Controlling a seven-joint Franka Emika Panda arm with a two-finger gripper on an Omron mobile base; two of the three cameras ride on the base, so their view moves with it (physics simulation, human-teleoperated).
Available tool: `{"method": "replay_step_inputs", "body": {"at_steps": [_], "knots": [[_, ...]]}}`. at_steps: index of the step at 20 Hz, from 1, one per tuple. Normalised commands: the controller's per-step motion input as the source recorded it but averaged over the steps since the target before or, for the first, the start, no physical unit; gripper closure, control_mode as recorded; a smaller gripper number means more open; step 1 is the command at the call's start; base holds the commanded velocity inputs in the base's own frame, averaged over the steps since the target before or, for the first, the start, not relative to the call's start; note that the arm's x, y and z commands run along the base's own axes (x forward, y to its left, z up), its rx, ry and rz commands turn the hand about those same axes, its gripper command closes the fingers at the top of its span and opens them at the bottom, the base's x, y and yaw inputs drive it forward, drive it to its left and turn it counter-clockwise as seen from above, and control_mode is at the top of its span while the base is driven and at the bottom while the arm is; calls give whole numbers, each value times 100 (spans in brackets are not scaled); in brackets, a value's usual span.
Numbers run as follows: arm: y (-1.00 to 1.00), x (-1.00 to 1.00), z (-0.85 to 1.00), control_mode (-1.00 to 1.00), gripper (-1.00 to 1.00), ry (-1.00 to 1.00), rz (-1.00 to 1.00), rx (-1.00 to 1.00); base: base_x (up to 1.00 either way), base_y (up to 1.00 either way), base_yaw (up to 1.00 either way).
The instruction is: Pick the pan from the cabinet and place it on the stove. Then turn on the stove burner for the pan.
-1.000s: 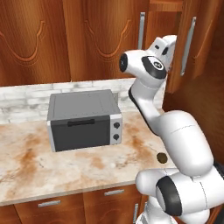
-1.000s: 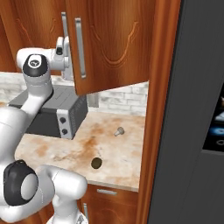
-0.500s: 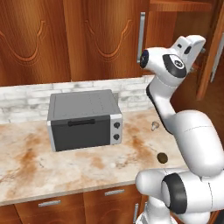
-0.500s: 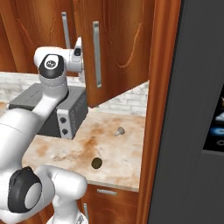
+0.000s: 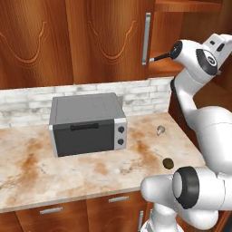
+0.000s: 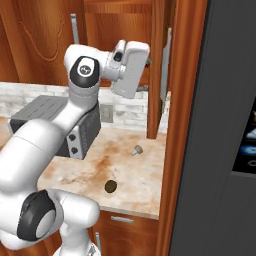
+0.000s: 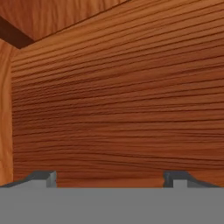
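Swung the white arm right over the last second, away from the grey boxy toaster oven (image 5: 86, 123) on the mottled stone counter (image 5: 27, 170) and up to the open right-hand compartment of the tall reddish-brown wooden wall cabinet (image 5: 108, 41). Apparently carried that compartment's carved door (image 6: 157, 75) round in the same sweep: faced the right base camera a second earlier, stood edge-on by now.

Left the two-finger gripper (image 7: 109, 180) spread wide, with the dark fingertips (image 7: 43, 178) far apart at the foot of the hand view, pinching nothing. Looked along the hand at bare wood grain inside the cabinet, with a dark corner seam up at one side and no pan between the tips.

Caught the round shallow frying pan (image 5: 161, 56) in the left base view by its straight black stick handle alone, poking out leftward from behind the arm's upper joint, just above the wooden shelf (image 5: 158, 70). Could not tell how the bowl sat, hidden as it was behind the arm.

Judged the way in cleared, then, and the pick itself not yet begun: hand raised to shelf level but aimed at a wooden wall, not at the handle. Probably needed next: turning the hand toward that handle and settling the open tips around it before closing. Placing on the stove and turning the burner knob both left to do.
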Motion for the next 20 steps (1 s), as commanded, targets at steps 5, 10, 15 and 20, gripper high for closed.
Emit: {"method": "replay_step_inputs", "body": {"at_steps": [5, 10, 15, 20], "knots": [[1, -2, -7, -100, -100, -1, -2, 1, 0, 0, 0], [82, -17, -5, -100, -100, -18, -2, 0, 0, 0, 0], [96, -17, 0, -100, -100, -28, 2, 4, 0, 0, 0], [68, -1, 0, -100, -100, -21, 14, 15, 0, 0, 0]]}}
